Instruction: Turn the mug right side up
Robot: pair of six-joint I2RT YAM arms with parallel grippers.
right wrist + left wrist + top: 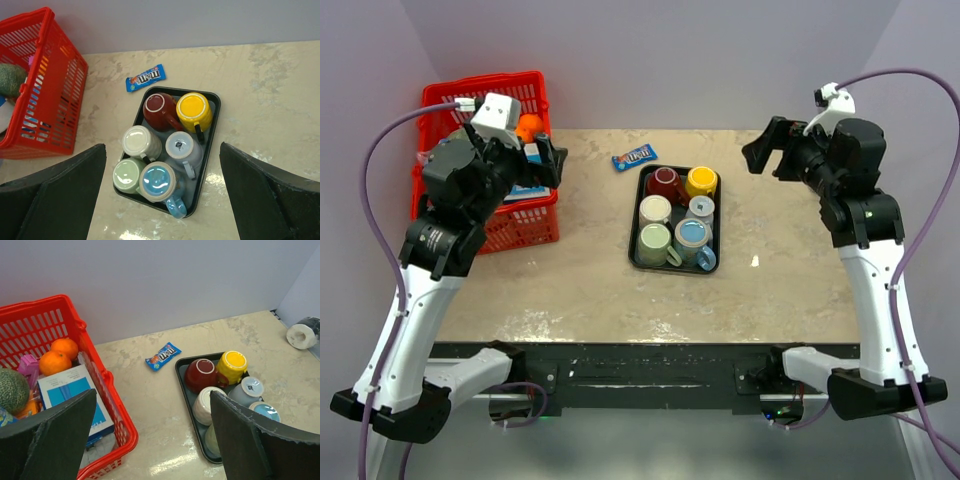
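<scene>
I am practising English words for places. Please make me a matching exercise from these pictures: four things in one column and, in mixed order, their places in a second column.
Things:
1. yellow mug
2. blue mug
3. candy packet
4. oranges

Places, seen from the robot:
a. in the basket
b. near right corner of the tray
c. on the table, beyond the tray
d. far right corner of the tray

Pairs: 1-d, 2-b, 3-c, 4-a

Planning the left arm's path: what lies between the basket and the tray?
Bare table, except a candy packet at the gap's far end, near the tray's corner and apart from the basket. The right wrist view shows this.
</scene>
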